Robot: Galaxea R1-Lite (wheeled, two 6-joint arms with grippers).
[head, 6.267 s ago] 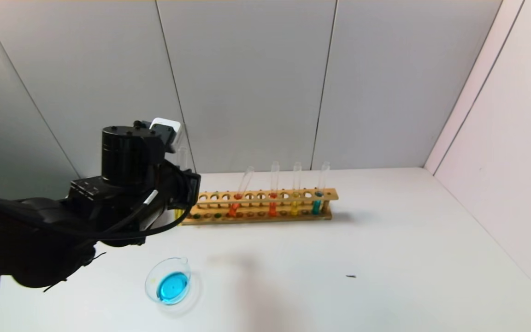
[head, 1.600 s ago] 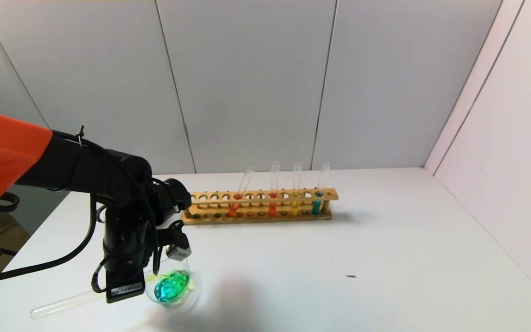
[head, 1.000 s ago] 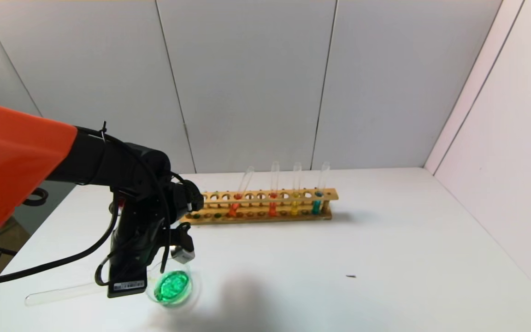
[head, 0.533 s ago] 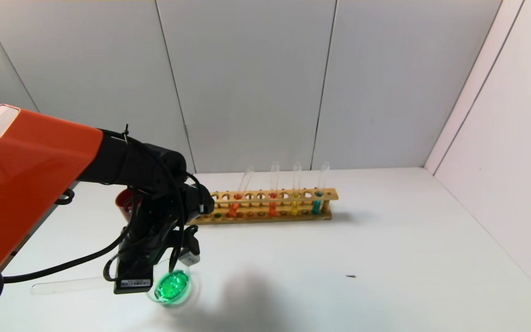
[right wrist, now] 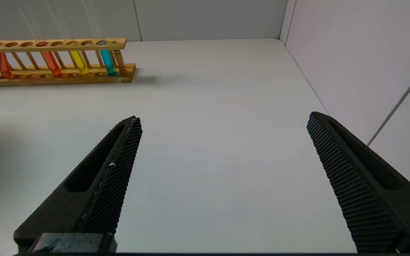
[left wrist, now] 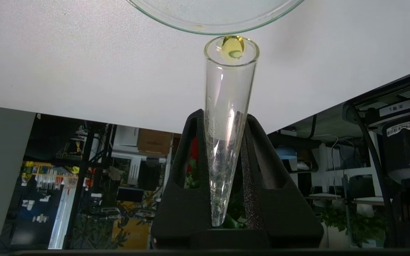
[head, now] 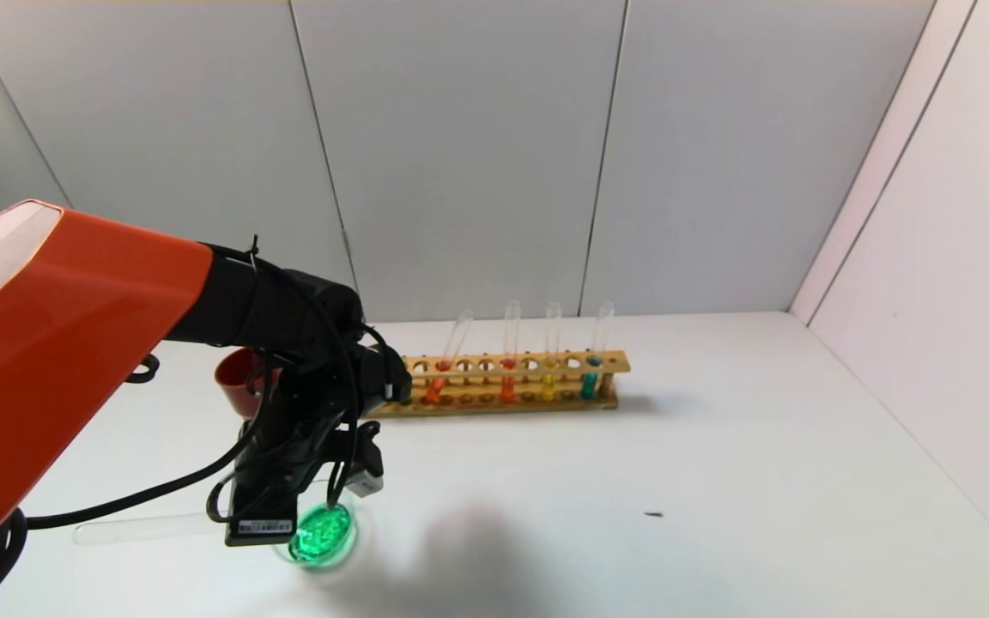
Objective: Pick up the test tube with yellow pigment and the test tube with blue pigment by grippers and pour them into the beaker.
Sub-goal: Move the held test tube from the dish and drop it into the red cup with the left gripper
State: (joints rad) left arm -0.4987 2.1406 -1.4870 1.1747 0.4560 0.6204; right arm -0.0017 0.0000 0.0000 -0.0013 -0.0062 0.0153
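Clear glass test tube with yellow pigment point(left wrist: 228, 117), slim, lies near-horizontal in the left pincer point(left wrist: 226, 167), clamped between two black foam-textured pads; a yellow drop sits at its mouth, right at the rim of the beaker point(head: 321, 534). Beaker is low, round, clear, holding green liquid; 6.3 s ago that liquid was blue and the arm was raised by the rack end. Over the last second the left arm has shifted a bit rightward, uncovering a dark red cup point(head: 238, 381) behind it. Wooden rack point(head: 512, 384) at the back holds two red-orange tubes, a yellow tube and the test tube with blue pigment point(head: 593, 369). Right pincer point(right wrist: 222, 185), ribbed black fingers spread wide, hovers above bare white table point(head: 718, 481), near the right wall; plenty of room there.
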